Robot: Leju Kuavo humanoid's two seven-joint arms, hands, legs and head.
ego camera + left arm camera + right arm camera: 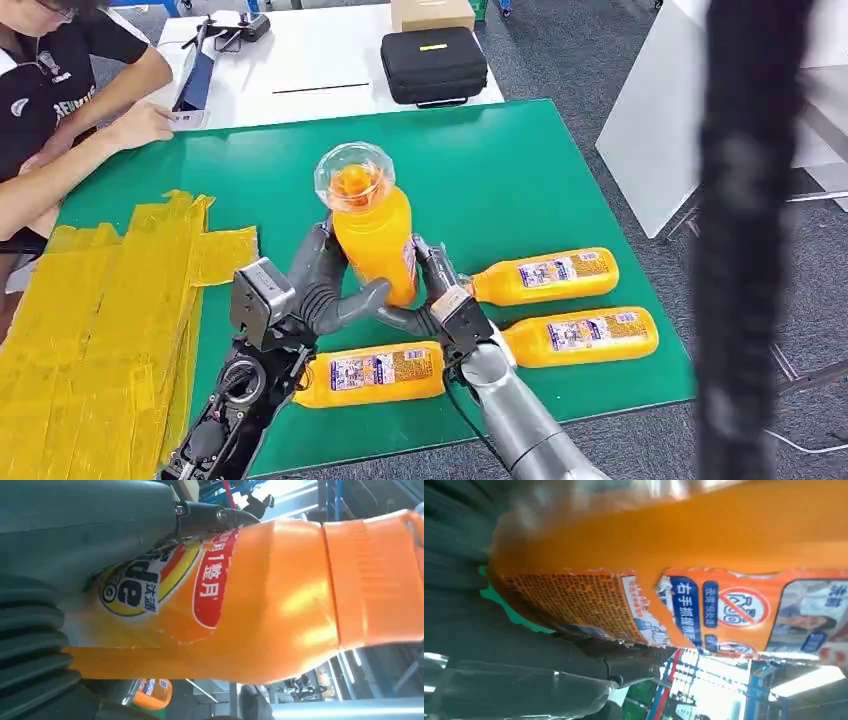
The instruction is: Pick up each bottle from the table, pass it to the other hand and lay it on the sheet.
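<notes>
An orange detergent bottle [372, 232] stands upright in the air above the green table [520, 170], its clear cap toward the camera. My left hand [325, 285] is open against its lower body from the left, and my right hand [435, 300] holds it from the right. The left wrist view has the bottle [280, 605] close against my left hand [90, 525]. In the right wrist view its label [704, 595] lies against my right hand [524, 650]. Three more orange bottles lie on the table [545, 277] [585, 336] [372, 372]. The yellow sheet [100, 310] covers the table's left side.
A person [60, 90] sits at the far left corner with a hand on the table edge. Behind the green table, a white table [300, 60] carries a black case [433, 64] and a cardboard box [432, 13]. A dark blurred upright shape [750, 240] hangs close on the right.
</notes>
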